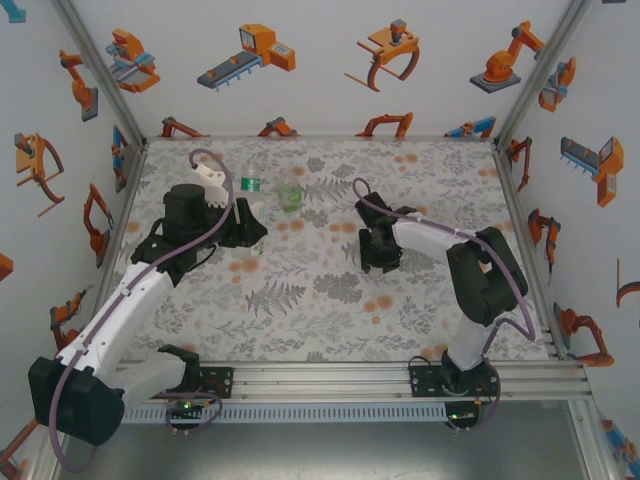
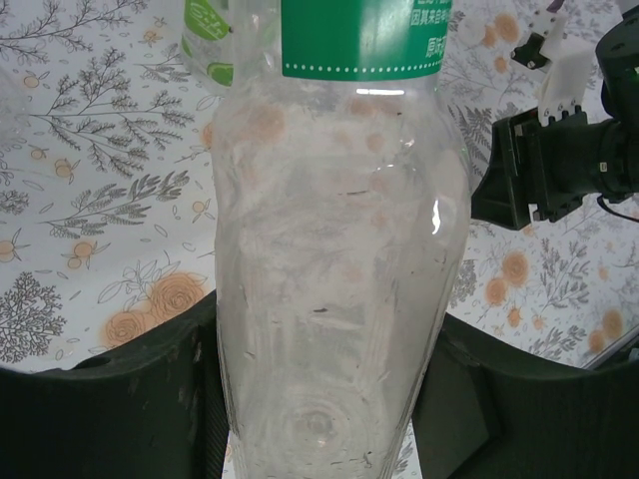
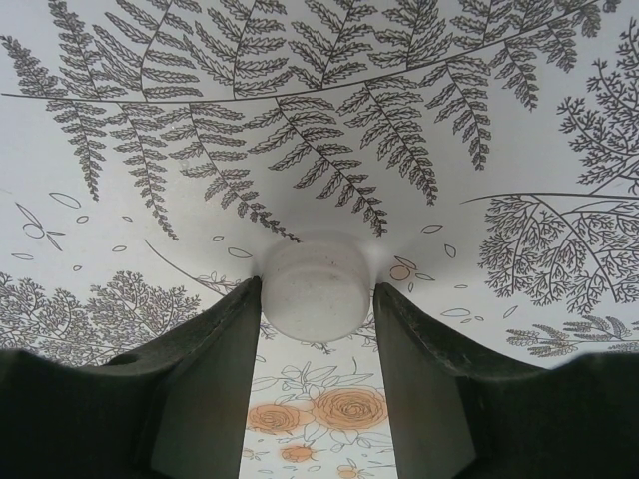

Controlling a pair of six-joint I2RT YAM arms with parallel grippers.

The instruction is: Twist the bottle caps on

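A tall clear bottle (image 2: 339,249) with a green label stands between the dark fingers (image 2: 110,409) of my left gripper (image 1: 247,228), which is shut on its lower body. Its neck is out of frame in the left wrist view. A small white bottle cap (image 3: 318,289) rests on the flowered tablecloth. My right gripper (image 3: 318,299) points down at it, its jaws still part open around it. From above, the right gripper (image 1: 378,250) sits right of centre. A short translucent green bottle (image 1: 290,195) stands behind, between the two grippers.
A green-labelled thing (image 1: 250,183) sits just behind the left gripper. Another bottle with a green and white label (image 2: 208,40) shows beyond the held one. The right arm (image 2: 559,165) is close on the held bottle's right. Metal frame posts and printed walls enclose the table (image 1: 330,310).
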